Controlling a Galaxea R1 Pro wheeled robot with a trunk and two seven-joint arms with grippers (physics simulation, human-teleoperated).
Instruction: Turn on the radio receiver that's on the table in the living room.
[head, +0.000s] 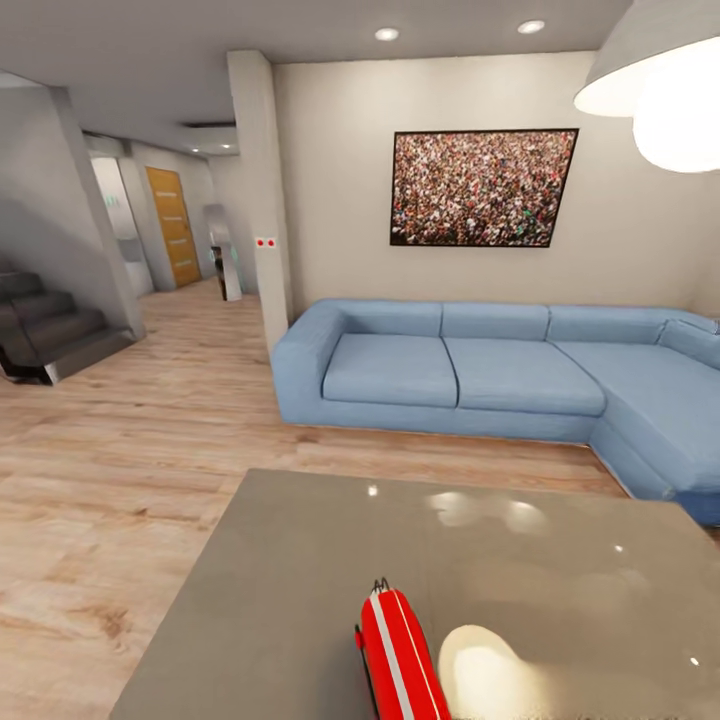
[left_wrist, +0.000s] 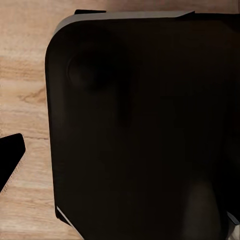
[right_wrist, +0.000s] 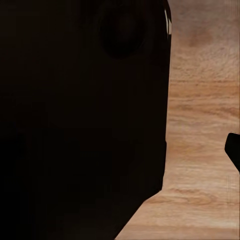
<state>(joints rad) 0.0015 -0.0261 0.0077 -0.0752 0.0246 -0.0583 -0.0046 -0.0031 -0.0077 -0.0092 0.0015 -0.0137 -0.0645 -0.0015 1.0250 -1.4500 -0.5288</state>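
Observation:
The radio receiver (head: 400, 655) is a slim bright-red box with a white band and a thin dark strap. It lies on the glossy grey table (head: 300, 560) at the near edge of the head view, partly cut off by the frame. In the left wrist view one dark finger (left_wrist: 10, 157) pokes in over the wood floor beside a big dark rounded body (left_wrist: 140, 130). In the right wrist view a dark fingertip (right_wrist: 235, 150) shows at the edge beside a similar dark body (right_wrist: 80, 115).
A light-blue sectional sofa (head: 480, 370) stands beyond the table under a framed crowd picture (head: 482, 187). A white pendant lamp (head: 660, 80) hangs at the upper right. A pillar (head: 262, 200), dark stairs (head: 50, 335) and a hallway lie to the left across wood floor (head: 120, 470).

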